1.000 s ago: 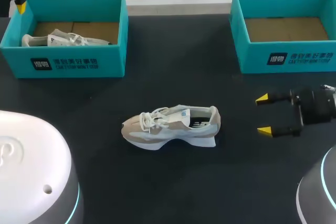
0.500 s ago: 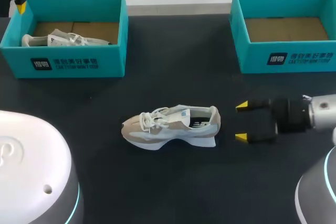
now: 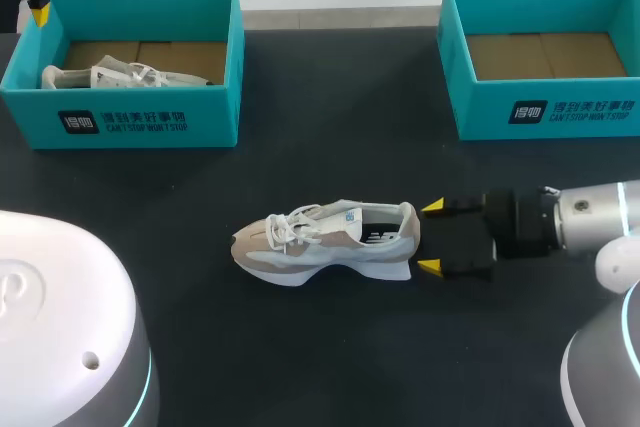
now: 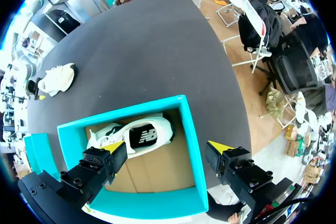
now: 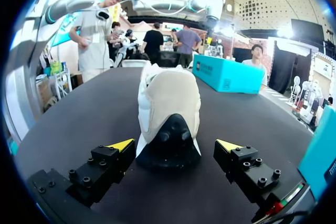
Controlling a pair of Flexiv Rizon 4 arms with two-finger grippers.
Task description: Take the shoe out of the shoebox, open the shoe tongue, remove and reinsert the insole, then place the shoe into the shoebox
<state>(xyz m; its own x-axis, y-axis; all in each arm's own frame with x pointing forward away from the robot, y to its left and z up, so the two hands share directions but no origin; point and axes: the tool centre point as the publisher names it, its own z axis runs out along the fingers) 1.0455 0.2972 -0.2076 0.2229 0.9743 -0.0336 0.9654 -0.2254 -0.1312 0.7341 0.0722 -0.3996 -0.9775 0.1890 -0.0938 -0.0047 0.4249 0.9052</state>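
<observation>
The right gripper (image 3: 430, 236) had slid up to the shoe (image 3: 325, 242), its jaws spread wide just behind the heel. The shoe sat on the table (image 3: 330, 97); the left gripper (image 4: 165, 148), well away, gaped above a shoebox (image 4: 189, 129).

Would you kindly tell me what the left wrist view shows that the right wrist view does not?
Only the left wrist view: the boxed shoe lying inside the left shoebox, with the open left gripper above it. Only the right wrist view: the heel of the table shoe up close, just ahead of the open right gripper, untouched. Both: the table shoe, small and far in the left wrist view, and the left shoebox, seen from outside in the right wrist view.
</observation>
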